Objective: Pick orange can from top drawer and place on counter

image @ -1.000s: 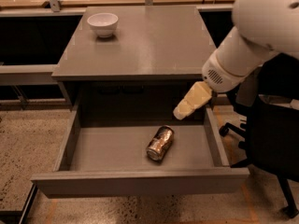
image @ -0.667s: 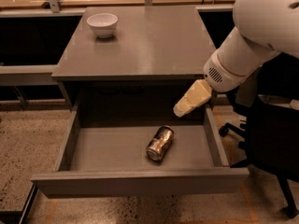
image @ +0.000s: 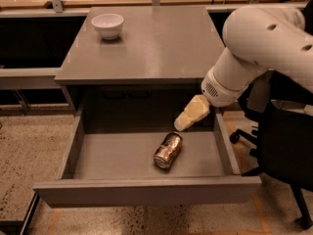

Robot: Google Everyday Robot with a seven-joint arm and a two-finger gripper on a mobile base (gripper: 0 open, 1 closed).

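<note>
Camera view, end effector (image: 188, 117) above top drawer (image: 146, 191)

The gripper (image: 184, 121) hangs over the back right of the top drawer (image: 146, 192), hiding part of the back wall behind it. The arm (image: 264, 48) runs off the right edge and covers the front right corner of the counter (image: 146, 43). The label on the orange can (image: 168, 150) is too blurred to read. A black chair (image: 286, 151) is cut off at the right.
</note>
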